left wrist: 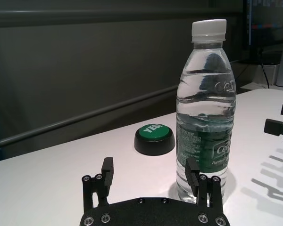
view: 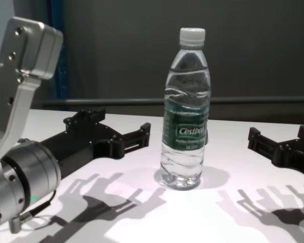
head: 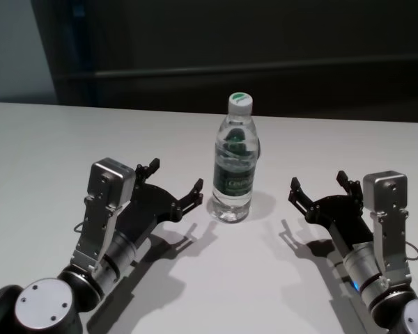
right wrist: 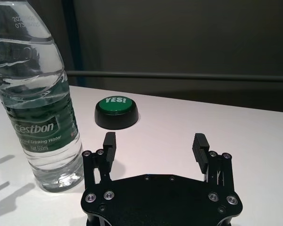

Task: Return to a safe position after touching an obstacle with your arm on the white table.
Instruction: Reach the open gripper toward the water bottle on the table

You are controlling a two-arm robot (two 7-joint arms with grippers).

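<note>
The obstacle, a clear water bottle [head: 234,163] with a white cap and dark green label, stands upright on the white table [head: 56,153]. My left gripper [head: 174,177] hovers low just left of it, open and holding nothing. Its nearer fingertip [view: 145,129] stops a small gap short of the bottle [view: 186,116]. In the left wrist view the bottle [left wrist: 206,117] rises just beyond one finger of the left gripper [left wrist: 150,167]. My right gripper [head: 318,182] sits open and empty to the bottle's right, farther off. The right wrist view shows the bottle [right wrist: 35,108] off to one side of the right gripper [right wrist: 154,141].
A small black dome button with a green "YES!" top [left wrist: 154,139] sits on the table behind the bottle, also in the right wrist view [right wrist: 116,112]. A dark wall with a horizontal rail runs behind the table's far edge.
</note>
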